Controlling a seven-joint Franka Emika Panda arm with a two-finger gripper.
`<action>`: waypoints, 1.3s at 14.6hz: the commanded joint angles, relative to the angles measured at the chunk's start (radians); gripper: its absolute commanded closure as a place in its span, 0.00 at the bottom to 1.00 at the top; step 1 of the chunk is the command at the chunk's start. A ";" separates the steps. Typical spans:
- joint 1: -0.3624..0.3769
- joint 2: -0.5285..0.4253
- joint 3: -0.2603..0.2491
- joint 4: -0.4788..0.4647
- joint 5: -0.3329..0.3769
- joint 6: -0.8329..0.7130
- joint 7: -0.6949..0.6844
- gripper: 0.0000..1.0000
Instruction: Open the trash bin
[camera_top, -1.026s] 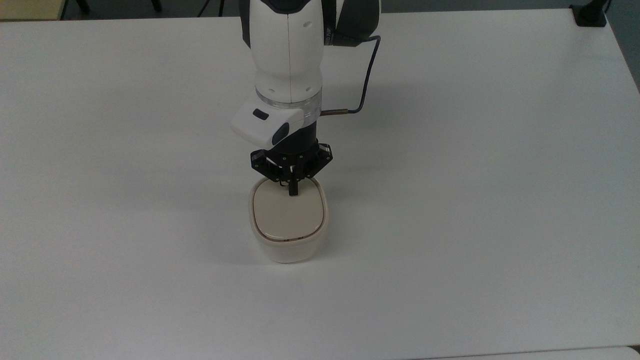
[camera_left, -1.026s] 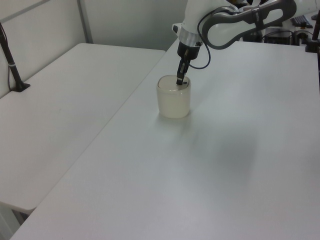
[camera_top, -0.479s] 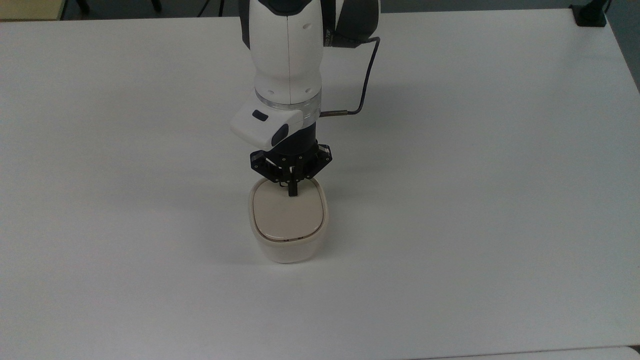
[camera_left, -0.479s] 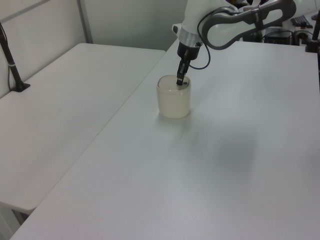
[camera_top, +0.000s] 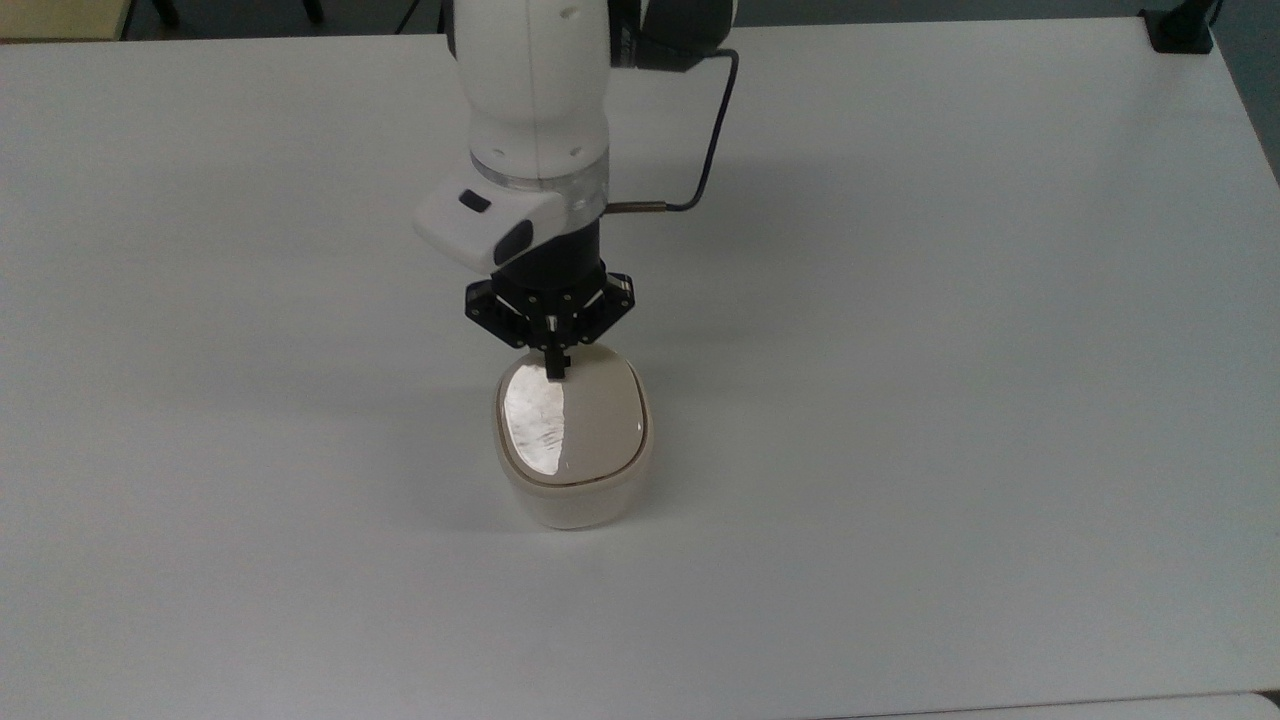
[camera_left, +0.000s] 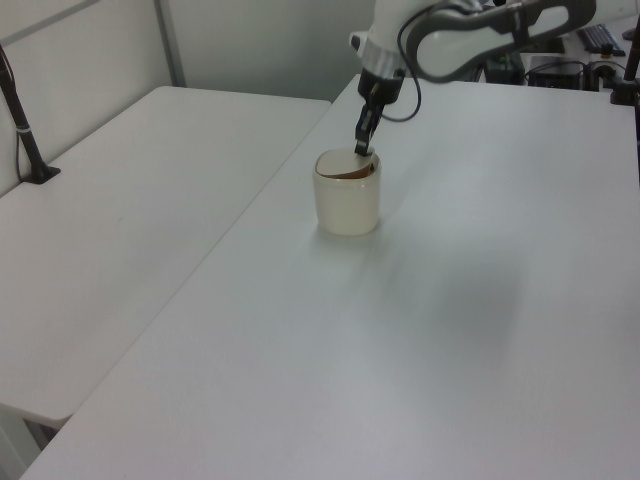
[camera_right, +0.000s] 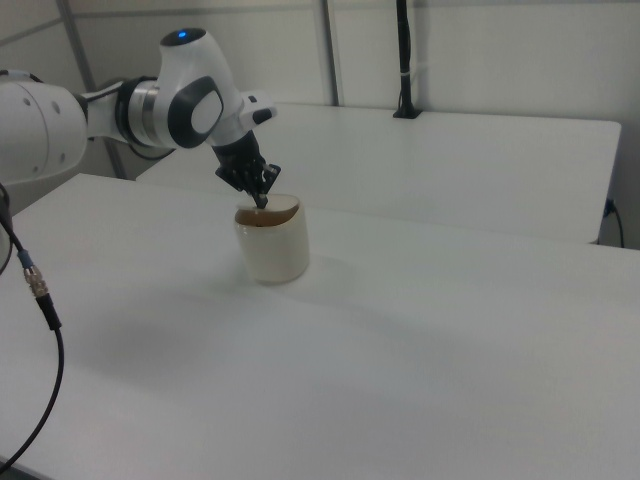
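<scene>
1. The trash bin (camera_top: 572, 470) stands upright on the white surface (camera_top: 950, 400), near the middle of the top view. In the left view the trash bin (camera_left: 348, 195) sits near the edge of the surface where it adjoins a second table (camera_left: 130, 210).
2. The bin's lid (camera_top: 570, 425) is tilted: in the left view and the right view one side is raised above the rim, and a dark gap shows beneath it. In the top view the lid's left half carries a bright reflection.
3. The hand (camera_top: 556, 368) points down over the far edge of the lid, as the top view shows it. Its two black fingers are pressed together with no gap between them, and they hold nothing.
4. In the right view the hand (camera_right: 262, 201) is at the raised edge of the lid (camera_right: 270, 213); actual contact cannot be confirmed.
5. A dark cable (camera_top: 712, 130) runs from the arm's wrist back along the arm (camera_top: 535, 90).
6. In the right view a black post (camera_right: 403, 60) stands on the far table.
</scene>
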 joint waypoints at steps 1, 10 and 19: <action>-0.045 -0.145 -0.006 -0.026 0.027 -0.180 -0.004 0.99; -0.032 -0.312 -0.006 -0.038 -0.068 -0.532 -0.009 0.93; -0.045 -0.325 -0.004 -0.038 -0.093 -0.570 0.003 0.00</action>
